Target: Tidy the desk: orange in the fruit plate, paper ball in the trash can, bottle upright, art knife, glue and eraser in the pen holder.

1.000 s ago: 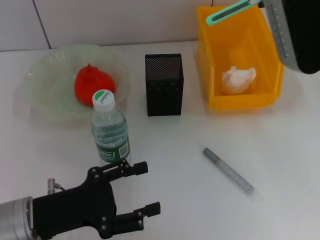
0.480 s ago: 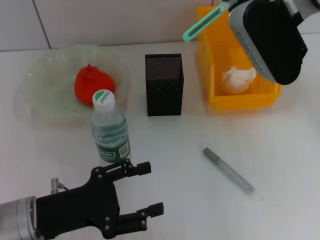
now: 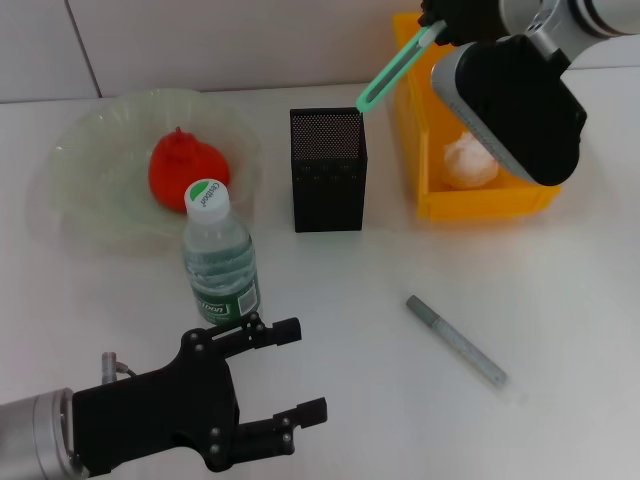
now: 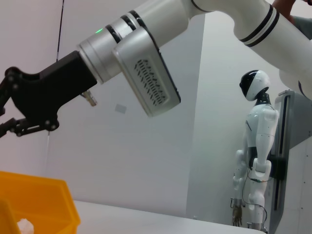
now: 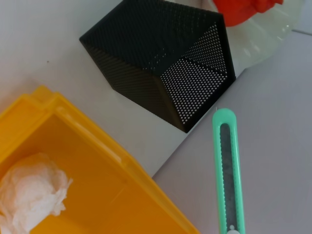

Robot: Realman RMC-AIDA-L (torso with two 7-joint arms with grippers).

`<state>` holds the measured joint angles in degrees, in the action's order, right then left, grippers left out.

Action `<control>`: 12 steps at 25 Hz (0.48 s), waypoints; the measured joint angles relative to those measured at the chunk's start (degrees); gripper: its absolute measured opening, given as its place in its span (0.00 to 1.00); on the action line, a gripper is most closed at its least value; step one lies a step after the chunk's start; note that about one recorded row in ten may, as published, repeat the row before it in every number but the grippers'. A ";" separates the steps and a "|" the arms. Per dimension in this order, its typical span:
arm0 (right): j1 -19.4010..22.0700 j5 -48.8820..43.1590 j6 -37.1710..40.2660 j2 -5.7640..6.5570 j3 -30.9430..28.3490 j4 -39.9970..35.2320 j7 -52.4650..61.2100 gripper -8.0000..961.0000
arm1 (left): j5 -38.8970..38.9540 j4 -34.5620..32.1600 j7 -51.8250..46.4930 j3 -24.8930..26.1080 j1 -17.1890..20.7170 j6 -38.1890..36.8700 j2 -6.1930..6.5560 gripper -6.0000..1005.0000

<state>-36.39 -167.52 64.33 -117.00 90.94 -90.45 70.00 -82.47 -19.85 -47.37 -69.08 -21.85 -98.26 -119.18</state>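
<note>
Head view: right claw [image 3: 432,22] raised at the far side, pinching the green knife [image 3: 394,67], tilted, lower tip just above the right rim of the holder [image 3: 328,170]. Orange [image 3: 187,168] lying in the plate [image 3: 95,215]; bottle [image 3: 219,255] upright just in front of it. Paper ball [image 3: 470,160] inside the can [image 3: 484,203]. Grey glue stick [image 3: 457,342] flat on the counter [image 3: 560,300], near right. Left claw [image 3: 290,380] low in front of the bottle, spread, holding nothing.

Left wrist view: right arm [image 4: 136,63] overhead; corner of the can [image 4: 39,204] below.

Right wrist view: knife [image 5: 227,170] pointing toward the holder [image 5: 161,63], beside the can [image 5: 112,195] holding the ball [image 5: 30,195]; orange [image 5: 246,9] beyond.
</note>
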 joint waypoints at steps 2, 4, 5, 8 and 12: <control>-0.59 0.00 -1.10 0.01 0.37 1.70 -0.59 0.20 | 0.06 0.00 0.00 0.00 -0.04 0.01 0.00 0.77; -1.11 0.00 -2.38 0.02 0.78 3.25 -1.27 0.20 | 0.09 0.00 0.00 0.00 -0.07 0.03 0.00 0.77; -1.37 0.00 -3.14 0.03 1.05 4.12 -1.63 0.20 | 0.24 0.00 0.00 -0.06 -0.11 0.07 0.00 0.77; -2.43 0.00 -5.14 -0.03 1.60 6.52 -2.33 0.20 | 0.67 -0.02 0.00 -0.32 -0.13 0.17 0.00 0.77; -3.98 0.01 -6.64 -0.30 1.93 9.36 -3.01 0.20 | 0.88 0.06 0.28 -0.35 -0.17 0.19 0.00 0.77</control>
<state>-40.37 -167.52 57.69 -117.31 92.87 -81.09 66.99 -81.60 -19.79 -47.09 -69.43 -22.02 -98.08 -119.18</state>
